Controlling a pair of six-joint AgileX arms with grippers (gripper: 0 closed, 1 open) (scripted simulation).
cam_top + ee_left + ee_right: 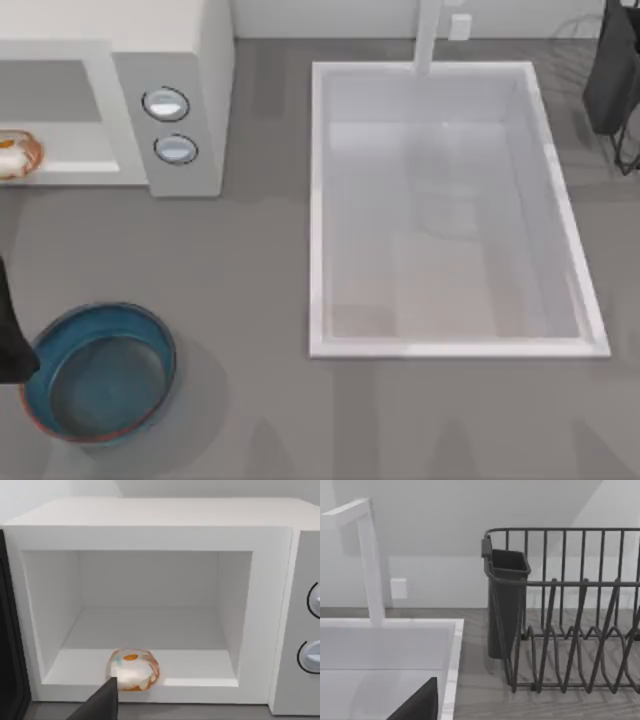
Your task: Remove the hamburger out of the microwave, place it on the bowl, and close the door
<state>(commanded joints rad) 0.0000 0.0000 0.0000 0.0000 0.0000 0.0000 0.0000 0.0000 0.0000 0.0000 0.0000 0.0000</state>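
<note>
Left hand [102, 700] just before hamburger [132, 669]

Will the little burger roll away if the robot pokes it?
Maybe a little. The hamburger looks rounded, so a poke could nudge it along the microwave floor. It sits at the open front edge, so it might tumble out. It's small, so probably light.

Hamburger [132, 669] in the microwave [190, 60] at back left; bowl [98, 372] in front; sink [450, 210] right
</note>
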